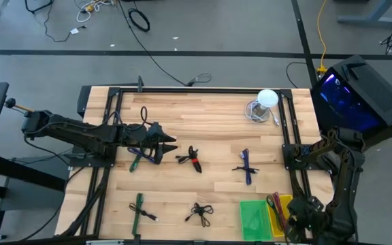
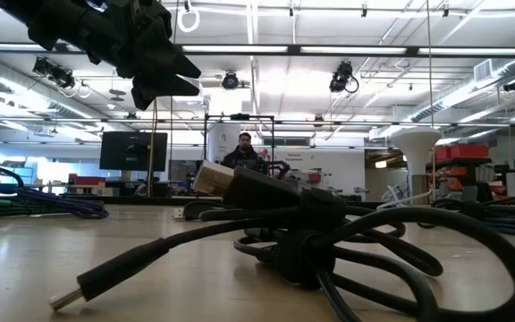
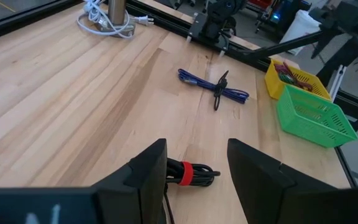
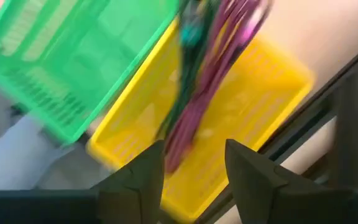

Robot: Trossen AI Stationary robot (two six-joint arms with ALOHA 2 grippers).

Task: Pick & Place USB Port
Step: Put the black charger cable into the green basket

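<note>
Behind the wooden table point(image 1: 203, 122) a large workshop is seen in the low view, with ceiling lights, and a person is seated far off at a desk.

The right gripper point(image 4: 188, 168) is held directly above the yellow basket point(image 4: 253, 106), at the table's near right corner. Its fingers are parted and nothing is gripped between them. A bundle of pink and dark cable point(image 4: 210, 68) is seen in or just over this basket, blurred, so it cannot be told whether it is already lying still. The left gripper point(image 1: 167, 143) is placed over the table's left part, with the fingers apart and empty; the black cable with a red tie point(image 3: 188, 173) lies just below and ahead of it.

Some risks are judged from here. If the pink bundle is not fully inside, a loose end may be left over the rim and may be pulled out when the right arm is raised. The black cable may be pushed away instead of being caught, because it lies flat and its loops are soft.

Other things are found around: a green basket point(image 1: 254, 216) touching the yellow one, a blue cable point(image 1: 246, 165), a green cable point(image 1: 139, 207), one more black cable point(image 1: 199, 212), and a white lamp point(image 1: 267, 99) with a coiled cord at the far side. The way between the left gripper and the baskets is crossed by the blue cable.
</note>
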